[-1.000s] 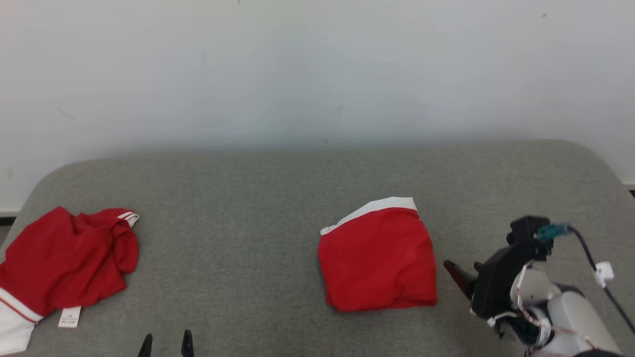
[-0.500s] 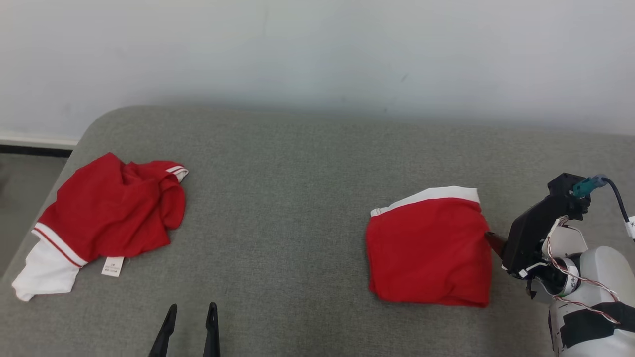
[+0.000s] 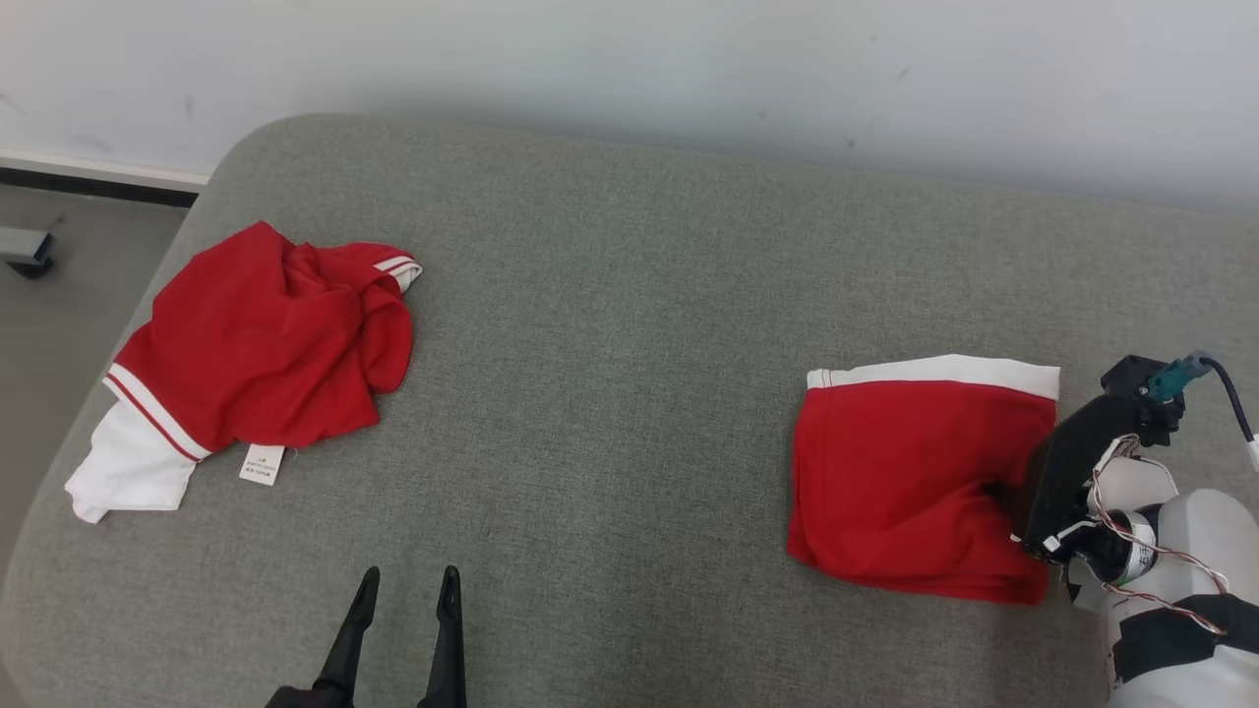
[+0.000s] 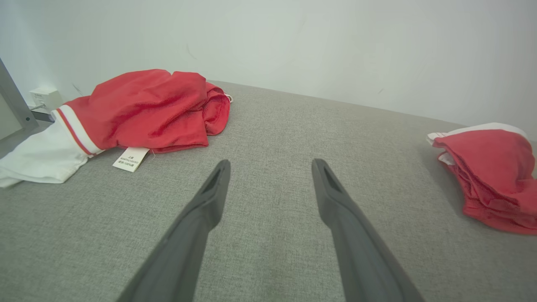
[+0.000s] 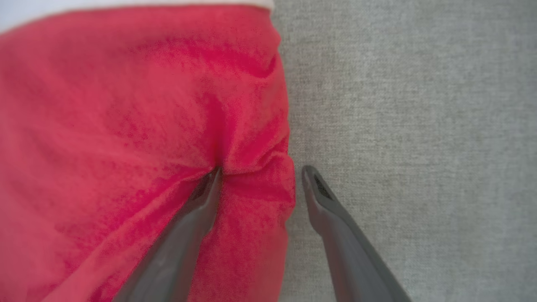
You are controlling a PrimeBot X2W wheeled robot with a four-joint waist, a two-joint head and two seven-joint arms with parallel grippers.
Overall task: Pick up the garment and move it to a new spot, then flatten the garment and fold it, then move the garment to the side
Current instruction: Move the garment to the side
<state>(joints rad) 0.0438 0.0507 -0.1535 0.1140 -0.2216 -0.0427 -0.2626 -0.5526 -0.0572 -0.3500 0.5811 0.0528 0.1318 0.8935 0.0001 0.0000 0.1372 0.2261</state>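
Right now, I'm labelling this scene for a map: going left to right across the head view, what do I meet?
crumpled red-and-white garment → left end effector, open, near the bottom edge → folded red garment → right end effector, at that garment's right edge.

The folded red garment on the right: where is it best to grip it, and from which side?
Grip its right-hand edge, coming from the robot's right. The folded garment lies flat in stacked layers on the grey cushion, so a pinch across that edge could probably catch them all. The open right gripper straddles it, one finger on cloth, one beside it.
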